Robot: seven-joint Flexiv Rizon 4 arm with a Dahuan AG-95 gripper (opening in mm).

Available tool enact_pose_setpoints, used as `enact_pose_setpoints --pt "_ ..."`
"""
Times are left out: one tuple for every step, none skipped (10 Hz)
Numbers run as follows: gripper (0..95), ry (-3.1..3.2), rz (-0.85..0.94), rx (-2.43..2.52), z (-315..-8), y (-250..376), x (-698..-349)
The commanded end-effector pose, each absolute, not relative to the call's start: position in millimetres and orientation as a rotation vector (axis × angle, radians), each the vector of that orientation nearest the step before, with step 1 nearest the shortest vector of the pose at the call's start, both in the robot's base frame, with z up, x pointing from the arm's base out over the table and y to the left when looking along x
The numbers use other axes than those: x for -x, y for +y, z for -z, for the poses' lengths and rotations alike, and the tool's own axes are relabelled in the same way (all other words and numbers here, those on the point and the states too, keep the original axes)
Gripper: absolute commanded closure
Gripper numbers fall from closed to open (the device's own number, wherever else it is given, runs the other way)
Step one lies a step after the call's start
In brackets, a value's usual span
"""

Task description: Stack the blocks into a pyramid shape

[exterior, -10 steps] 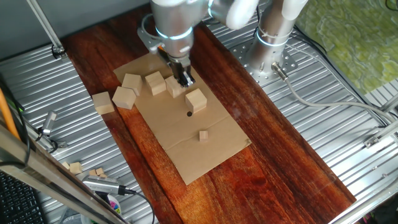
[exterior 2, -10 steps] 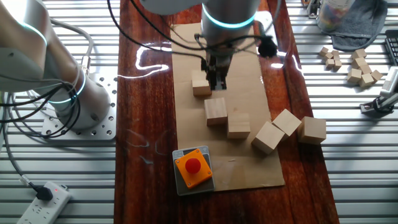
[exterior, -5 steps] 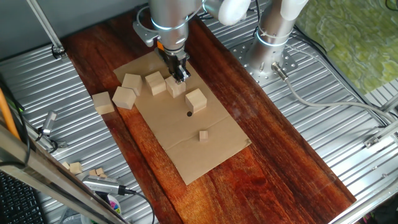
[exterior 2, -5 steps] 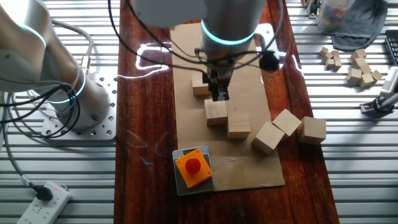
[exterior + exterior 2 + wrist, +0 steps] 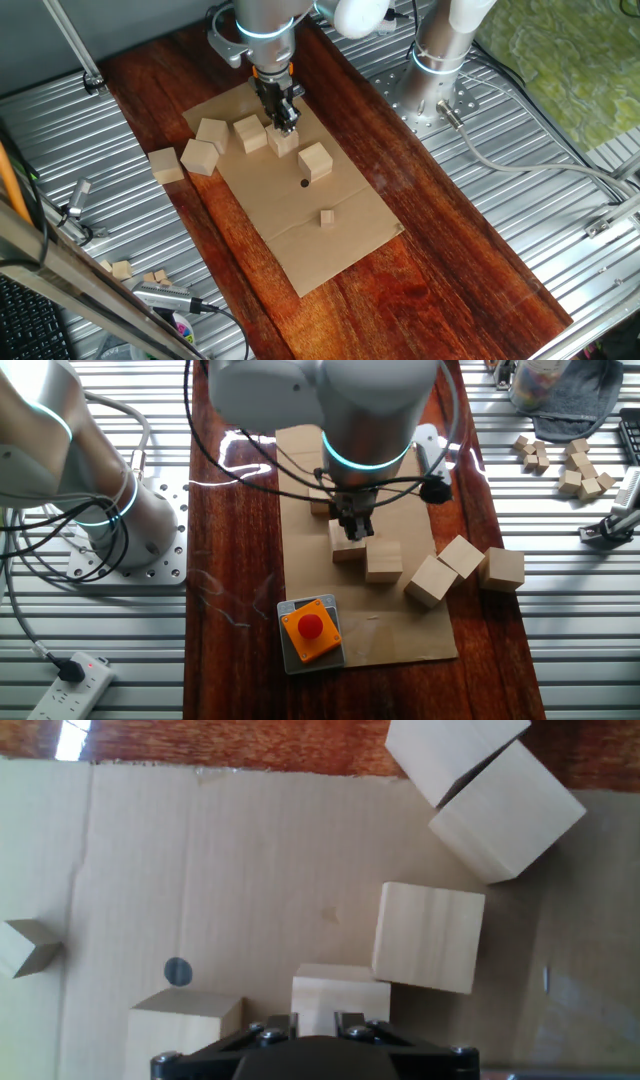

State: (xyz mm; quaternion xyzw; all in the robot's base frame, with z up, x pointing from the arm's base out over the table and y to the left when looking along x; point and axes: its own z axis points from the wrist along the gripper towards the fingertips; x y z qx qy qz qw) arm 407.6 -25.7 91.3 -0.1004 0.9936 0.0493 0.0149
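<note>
Our claw (image 5: pixel 286 122) is hanging right over one block (image 5: pixel 283 141) near the middle of the loose group. Its jaws are standing only slightly open, and they are not gripping anything. The hand view is showing that block (image 5: pixel 340 1000) just ahead of the fingers.

We are working on a cardboard sheet (image 5: pixel 330 235), where the blocks (image 5: pixel 249 133) are lying singly. One (image 5: pixel 314 160) is to the right, and three more are trailing off left past the sheet's edge. Nearer sits a tiny cube (image 5: pixel 327 217).

We are judging this as the first pick, since nothing is stacked yet. Next, we are needing to straddle the block squarely, close, lift clear of its neighbours, and begin a tight bottom row.
</note>
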Motion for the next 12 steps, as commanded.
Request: enact_pose_setpoints --pt "0.0 3.095 -0.155 0.303 -90.0 -26.1 -408.9" --pt "0.0 3.093 -0.159 0.307 -88.3 -26.5 -409.3" --pt "0.0 3.093 -0.16 0.307 -87.5 -26.7 -409.5" --pt "0.0 3.094 -0.157 0.296 -83.9 -27.6 -410.4" --pt "0.0 3.094 -0.156 0.293 -81.0 -28.3 -411.2" --pt "0.0 3.095 -0.152 0.288 -79.4 -28.6 -411.6" --pt "0.0 3.096 -0.151 0.286 -78.0 -29.0 -411.9" --pt "19.0 3.097 -0.147 0.28 -76.2 -29.4 -412.3" --pt "19.0 3.096 -0.144 0.279 -75.3 -29.6 -412.5" --pt "19.0 3.096 -0.139 0.281 -73.7 -30.0 -412.8" --pt "19.0 3.098 -0.136 0.28 -71.7 -30.4 -413.1" --pt "19.0 3.097 -0.135 0.276 -70.2 -30.8 -413.4"
